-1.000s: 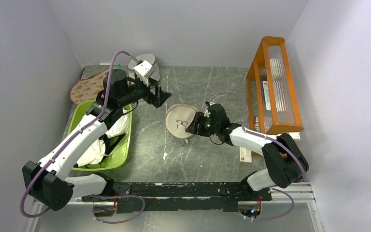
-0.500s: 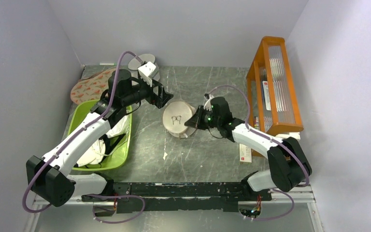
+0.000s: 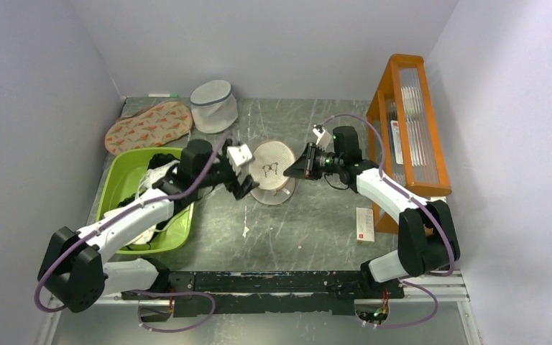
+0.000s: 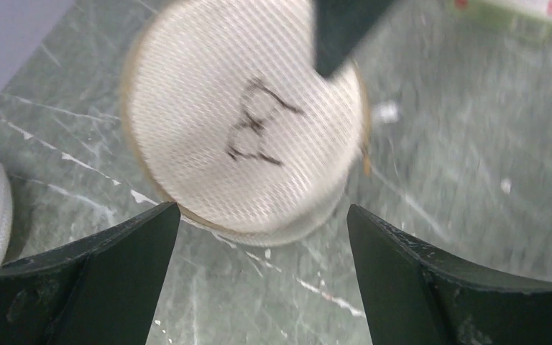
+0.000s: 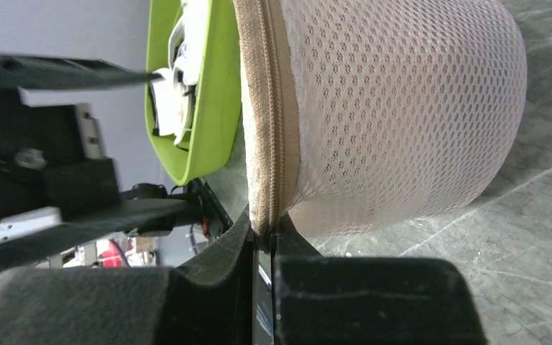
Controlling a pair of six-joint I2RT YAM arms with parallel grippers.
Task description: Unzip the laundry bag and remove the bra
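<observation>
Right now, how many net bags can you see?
2. The cream laundry bag is mid-table, pinched by the right gripper; a greyish-white mesh cylinder stands at the back. The green bin may hide more.

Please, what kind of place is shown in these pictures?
Probably a closed robot test cell set up for laundry tasks, not a home. Plain pale walls box in a marbled table. There are also a mesh laundry bag, a green basket with white cloth, and an orange rack.

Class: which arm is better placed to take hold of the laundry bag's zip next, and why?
Likely left. The left gripper is open and free facing the laundry bag, while the right gripper is shut on its rim, holding it.
</observation>
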